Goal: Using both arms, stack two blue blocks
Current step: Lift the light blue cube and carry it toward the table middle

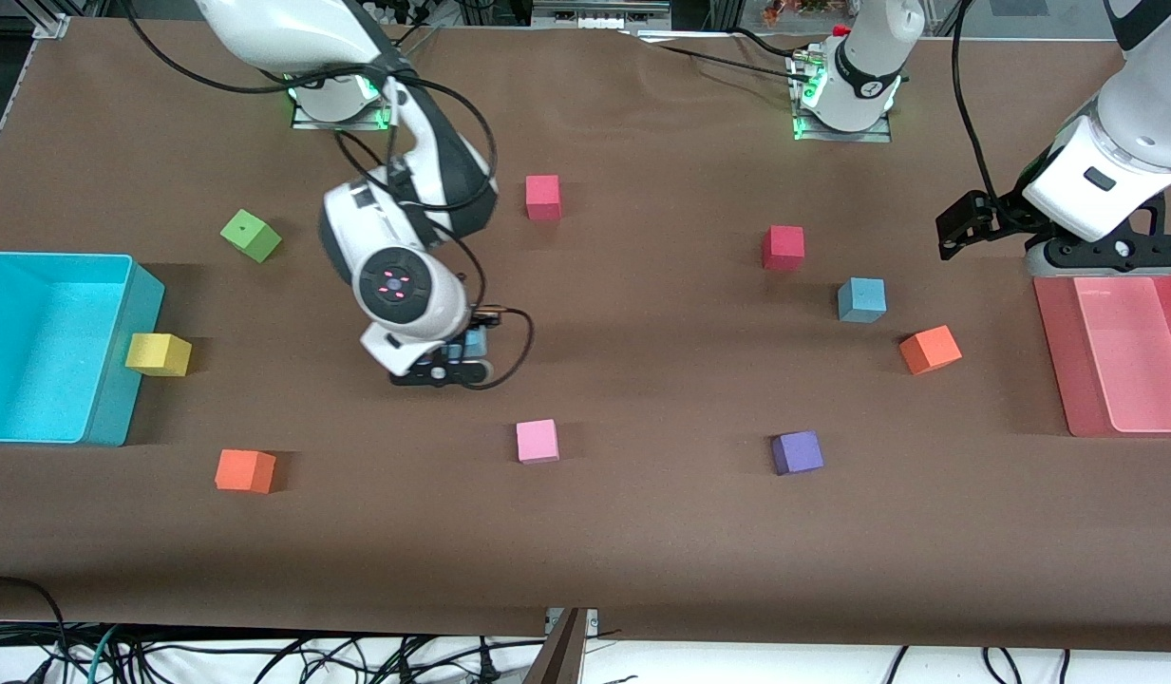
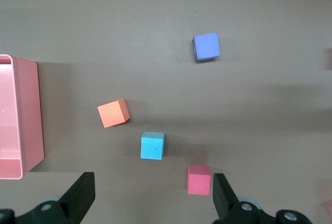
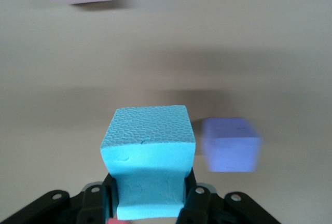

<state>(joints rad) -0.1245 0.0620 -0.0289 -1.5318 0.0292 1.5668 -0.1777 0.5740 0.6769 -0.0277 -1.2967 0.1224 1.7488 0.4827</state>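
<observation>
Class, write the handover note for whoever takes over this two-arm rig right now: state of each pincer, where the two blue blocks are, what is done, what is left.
Right pincer: shut on a blue block, over the middle of the table, above the pink cube.
Left pincer: open, empty; that arm waits above the pink tray.
Second blue block: on the table toward the left arm's end, between a red cube and an orange cube.
Done: first block gripped.
Left: carry it to the second block, set it squarely on top, release. The left arm has no part in the job yet.
</observation>
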